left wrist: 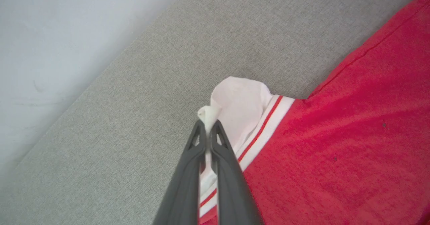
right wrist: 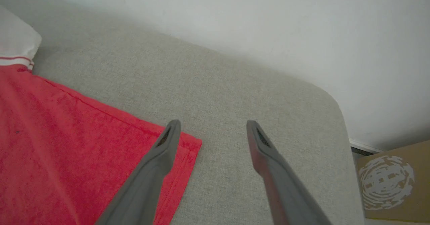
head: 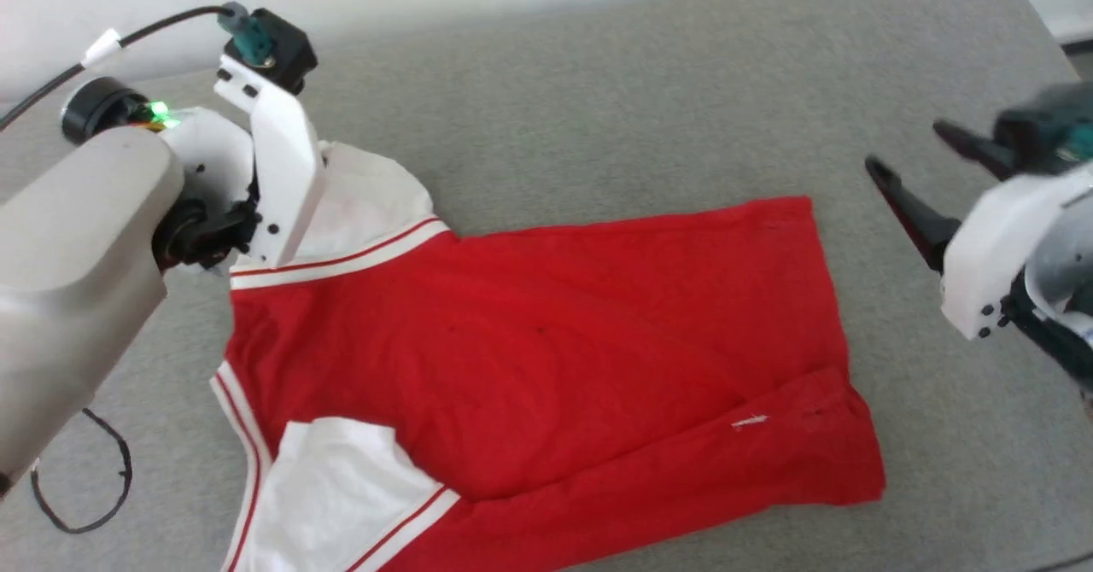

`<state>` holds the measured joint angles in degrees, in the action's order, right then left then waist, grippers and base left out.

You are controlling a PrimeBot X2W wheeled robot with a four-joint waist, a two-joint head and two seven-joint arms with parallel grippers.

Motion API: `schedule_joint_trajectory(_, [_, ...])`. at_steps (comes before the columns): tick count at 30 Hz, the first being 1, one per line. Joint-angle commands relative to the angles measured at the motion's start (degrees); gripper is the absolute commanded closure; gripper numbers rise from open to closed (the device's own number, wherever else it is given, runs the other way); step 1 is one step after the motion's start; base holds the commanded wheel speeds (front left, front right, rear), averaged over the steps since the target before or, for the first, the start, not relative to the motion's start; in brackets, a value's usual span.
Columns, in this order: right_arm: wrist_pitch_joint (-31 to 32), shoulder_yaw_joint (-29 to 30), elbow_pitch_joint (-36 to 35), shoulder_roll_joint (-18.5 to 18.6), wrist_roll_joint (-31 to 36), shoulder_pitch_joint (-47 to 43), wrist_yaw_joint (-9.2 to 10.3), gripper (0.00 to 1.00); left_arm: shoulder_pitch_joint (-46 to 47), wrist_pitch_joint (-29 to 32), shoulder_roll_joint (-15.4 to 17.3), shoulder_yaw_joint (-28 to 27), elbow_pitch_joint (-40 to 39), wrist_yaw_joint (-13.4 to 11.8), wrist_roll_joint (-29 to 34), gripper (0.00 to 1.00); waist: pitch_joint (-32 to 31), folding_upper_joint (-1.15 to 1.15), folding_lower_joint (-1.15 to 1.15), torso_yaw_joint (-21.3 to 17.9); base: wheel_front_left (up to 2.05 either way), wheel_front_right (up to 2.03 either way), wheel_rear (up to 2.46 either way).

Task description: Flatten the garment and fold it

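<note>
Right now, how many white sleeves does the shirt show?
2. The far sleeve is pinched in the left gripper's fingers; the near sleeve lies bottom-left in the head view, partly cut off.

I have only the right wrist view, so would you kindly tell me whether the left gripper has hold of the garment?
Observer: Yes. The left gripper is shut on a pinch of the far white sleeve of the garment.
Operator: Thank you. Does the garment lie flat along the edge nearer the robot?
Observer: Not quite. In the head view a long flap along that near edge appears to be folded over the red body.
</note>
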<state>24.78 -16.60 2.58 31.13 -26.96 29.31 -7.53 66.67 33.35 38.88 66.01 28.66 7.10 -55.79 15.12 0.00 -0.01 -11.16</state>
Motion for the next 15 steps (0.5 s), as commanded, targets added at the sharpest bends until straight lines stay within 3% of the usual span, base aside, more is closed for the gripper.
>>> schedule_joint_trajectory(1, [1.9, -1.4, 0.8, 0.6, -1.0, 1.2, 0.04, 0.00, -0.9, -0.5, 0.0, 0.2, -0.5, 0.4, 0.4, 1.00, -1.4, 0.00, 0.01, 2.1, 0.00, 0.00, 0.00])
schedule_joint_trajectory(4, [11.5, -7.7, 4.3, 3.6, -5.4, 6.5, 0.04, 0.00, -1.2, -1.1, -0.2, 0.5, -2.7, 0.2, 0.7, 1.00, -1.0, 0.00, 0.01, 3.3, 0.00, 0.00, 0.00])
schedule_joint_trajectory(8, [20.9, -14.9, 9.6, 4.7, -10.4, 13.5, 0.04, 0.00, -0.7, -1.4, -0.6, 0.6, -4.7, -0.2, 1.4, 1.00, 0.1, 0.00, 0.01, 4.6, 0.00, 0.00, 0.00])
schedule_joint_trajectory(15, [28.3, -20.8, 21.7, 3.1, -14.1, 21.7, 0.04, 0.00, 1.5, -1.8, -2.0, 0.4, -6.0, -0.5, 2.4, 1.00, 3.2, 0.00, 0.01, 7.4, 0.00, 0.00, 0.00])
